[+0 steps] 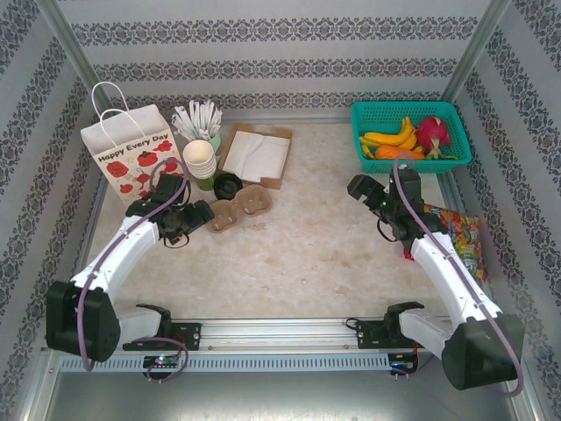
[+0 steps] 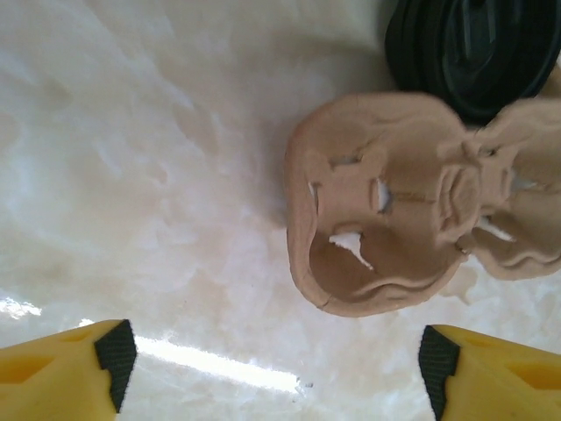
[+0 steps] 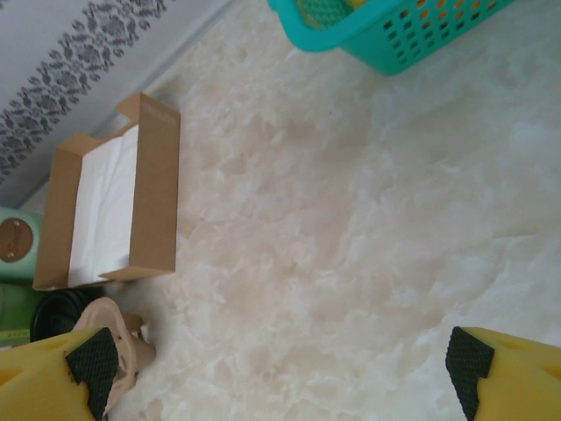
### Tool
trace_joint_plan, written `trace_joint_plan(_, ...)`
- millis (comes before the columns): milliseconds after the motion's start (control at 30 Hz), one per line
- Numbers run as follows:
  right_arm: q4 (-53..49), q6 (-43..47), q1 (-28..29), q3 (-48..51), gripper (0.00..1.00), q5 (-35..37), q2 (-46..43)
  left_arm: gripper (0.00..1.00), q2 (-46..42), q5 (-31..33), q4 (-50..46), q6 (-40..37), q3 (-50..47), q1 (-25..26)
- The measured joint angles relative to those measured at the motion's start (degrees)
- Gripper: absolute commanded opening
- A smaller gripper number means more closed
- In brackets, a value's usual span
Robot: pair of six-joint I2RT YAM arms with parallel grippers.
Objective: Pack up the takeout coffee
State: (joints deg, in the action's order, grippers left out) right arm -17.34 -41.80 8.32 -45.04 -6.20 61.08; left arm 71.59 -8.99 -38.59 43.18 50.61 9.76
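A round black lid (image 1: 228, 185) stands in front of the napkin box. I cannot tell whether a cup is under it. An olive-green cup (image 1: 206, 181) shows just left of it, half hidden by the stack of cream cups (image 1: 200, 160). The left wrist view has the black lid (image 2: 478, 53) at top right, behind a brown moulded cup carrier (image 2: 394, 219). My left gripper (image 1: 197, 215) (image 2: 276, 368) is open over bare table, just short of the carrier (image 1: 244, 204). The white paper bag (image 1: 131, 149) stands upright at back left. My right gripper (image 1: 359, 189) (image 3: 280, 368) hangs open at mid right.
A brown box of white napkins (image 1: 257, 155) (image 3: 110, 206) lies behind the carrier. A mint-green cup of white sticks (image 1: 200, 118) stands at the back. The teal basket (image 1: 443, 112) (image 3: 386, 39) of fruit sits at back right. A colourful snack packet (image 1: 460, 241) lies by the right arm.
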Motion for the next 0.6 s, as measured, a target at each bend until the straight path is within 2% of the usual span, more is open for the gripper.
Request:
trace_joint_plan(133, -0.22, 0.70, 2.32, -1.92, 0.98, -0.57, 2.58, 0.83, 5.64, -1.46, 0.00, -1.99, 1.75, 0.00)
trace_joint_plan(333, -0.09, 2.54, 4.72, -4.44, 0.98, -0.72, 3.96, 0.82, 8.92, 2.45, -1.27, -6.86, 10.36, 0.00)
trace_joint_plan(467, -0.04, 3.23, 5.86, -5.14, 0.98, -0.52, 4.02, 0.76, 8.96, 3.72, -1.49, -8.76, 17.42, -0.55)
trace_joint_plan(600, -0.04, 3.63, 6.58, -5.22, 0.98, -0.22, 4.09, 0.71, 9.90, 3.91, -3.37, -10.14, 23.98, -3.19)
